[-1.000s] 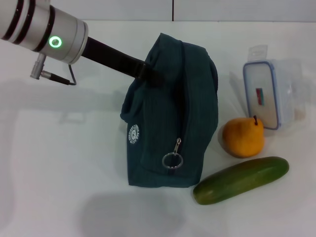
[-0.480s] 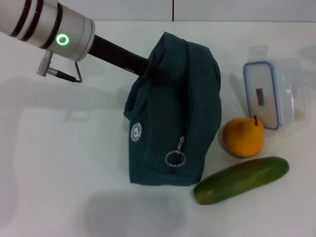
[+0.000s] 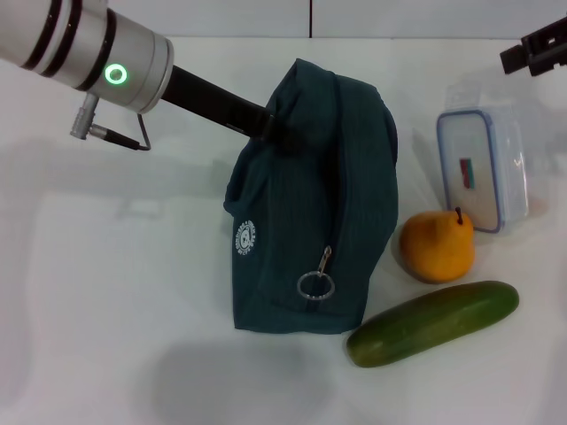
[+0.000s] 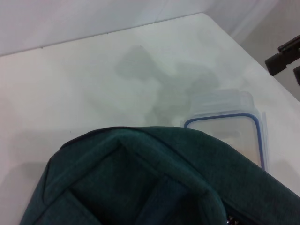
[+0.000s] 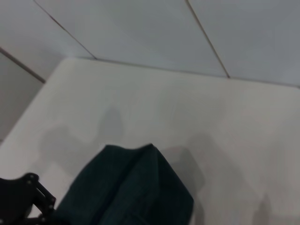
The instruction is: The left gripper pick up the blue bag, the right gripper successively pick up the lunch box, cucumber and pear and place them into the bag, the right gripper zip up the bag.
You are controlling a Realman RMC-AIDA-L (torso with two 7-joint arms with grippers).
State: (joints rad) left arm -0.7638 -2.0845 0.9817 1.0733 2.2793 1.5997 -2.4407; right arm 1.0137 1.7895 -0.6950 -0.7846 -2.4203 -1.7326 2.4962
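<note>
From the head, the left gripper (image 3: 270, 127) has its fingers pinching the blue bag (image 3: 310, 212) on the bench (image 3: 115, 292). The lunch box (image 3: 481, 168), pear (image 3: 436, 246) and cucumber (image 3: 432, 322) lie beside it. The right gripper (image 3: 534, 49) peeks in; I cannot tell its fingers. The left wrist sees the bag's top.

Bare lab bench — white tabletop (image 3: 133, 354), panelled wall (image 5: 140, 33)

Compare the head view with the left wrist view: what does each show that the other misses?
Only the head view shows the pear, the cucumber, the bag's zipper ring and the left gripper at the bag's top. The left wrist view, unlike the head view, shows the table's far corner. Both show the blue bag, the lunch box and the right gripper entering.
</note>
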